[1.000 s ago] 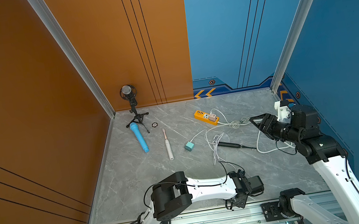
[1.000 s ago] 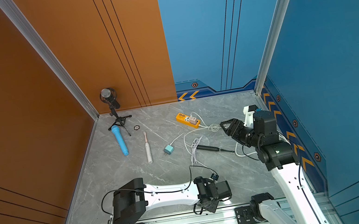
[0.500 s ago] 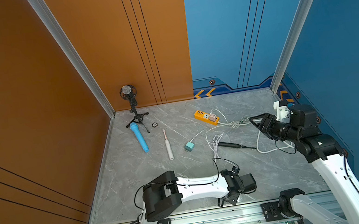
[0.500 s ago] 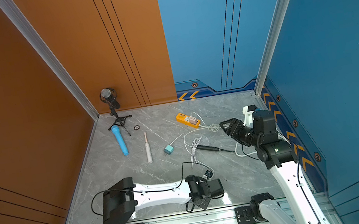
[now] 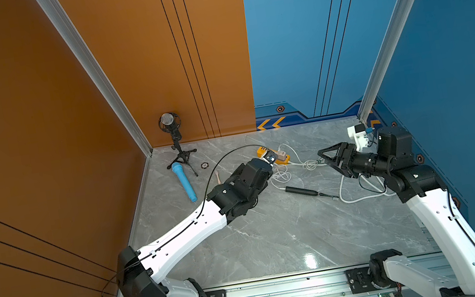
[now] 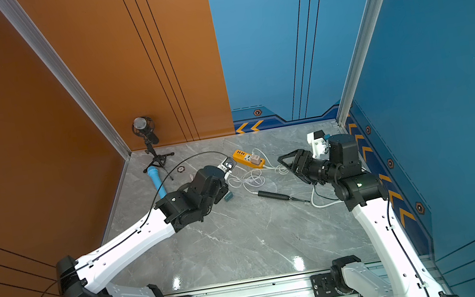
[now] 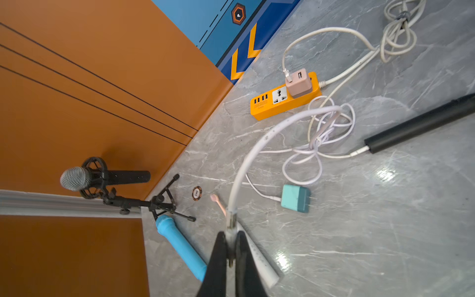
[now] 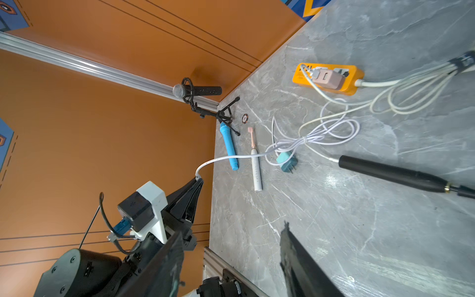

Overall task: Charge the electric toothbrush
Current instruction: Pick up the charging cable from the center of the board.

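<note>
The toothbrush [image 8: 257, 167], a slim white stick with a pink bristle head, is lying flat on the glossy, grey-veined tabletop [image 8: 359, 231], between a matte blue tube [image 8: 229, 146] and a teal plug [image 8: 286, 160] with two flat prongs. The left pincer [image 7: 231, 232] is squeezing narrow on the metal-tipped end of a white cable [image 7: 266, 135], which is arcing away into a tangle of thin white cords [image 7: 321, 144]. The right pincer [image 5: 323, 157] is hanging wide apart with nothing between its jaws, near the bundled cord. An orange plastic strip [image 7: 259, 113] is carrying a rounded pink adapter [image 7: 299, 83] in one socket, and a white cord is sitting in one of the adapter's ports. A mesh-headed mic [image 7: 75, 178] is resting in a ring mount on a black tripod [image 7: 159, 203]. A matte black rod [image 7: 421, 120] is lying beside the tangle.
</note>
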Robot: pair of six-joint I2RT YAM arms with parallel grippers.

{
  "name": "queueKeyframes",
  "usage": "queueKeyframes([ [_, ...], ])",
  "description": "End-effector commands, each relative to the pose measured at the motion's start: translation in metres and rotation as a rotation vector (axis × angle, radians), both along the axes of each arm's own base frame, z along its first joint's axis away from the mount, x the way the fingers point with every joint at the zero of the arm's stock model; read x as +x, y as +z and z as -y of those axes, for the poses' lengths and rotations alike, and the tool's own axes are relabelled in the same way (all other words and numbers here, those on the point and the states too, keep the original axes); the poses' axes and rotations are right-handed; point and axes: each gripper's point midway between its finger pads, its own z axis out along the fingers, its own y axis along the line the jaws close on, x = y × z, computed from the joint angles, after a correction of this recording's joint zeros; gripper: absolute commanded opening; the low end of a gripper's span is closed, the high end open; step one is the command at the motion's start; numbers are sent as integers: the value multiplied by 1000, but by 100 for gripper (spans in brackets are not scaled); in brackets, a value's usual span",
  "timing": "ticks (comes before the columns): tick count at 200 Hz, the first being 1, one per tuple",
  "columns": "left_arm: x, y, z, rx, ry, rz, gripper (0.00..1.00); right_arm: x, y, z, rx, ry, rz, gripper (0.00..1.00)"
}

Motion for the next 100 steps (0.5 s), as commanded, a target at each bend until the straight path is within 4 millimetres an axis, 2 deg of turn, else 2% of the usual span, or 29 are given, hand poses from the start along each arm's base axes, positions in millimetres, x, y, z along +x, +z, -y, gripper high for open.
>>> queueKeyframes([
  [1,-6,47,36,110,-317,203,0,-5,27,-28,64,153,60,62],
  [22,-10,68,45,139,-403,259,0,1,39,-45,84,213,97,62],
  [41,-18,79,55,148,-490,291,0,9,51,-62,105,271,118,62],
  [46,-17,88,58,133,-500,325,0,11,54,-67,109,288,121,62],
  [58,-19,92,63,167,-542,352,0,16,59,-77,114,320,125,62],
  [79,-16,96,70,173,-565,375,0,25,58,-94,112,358,111,61],
  [100,-10,102,74,165,-565,409,0,34,48,-99,103,351,79,60],
])
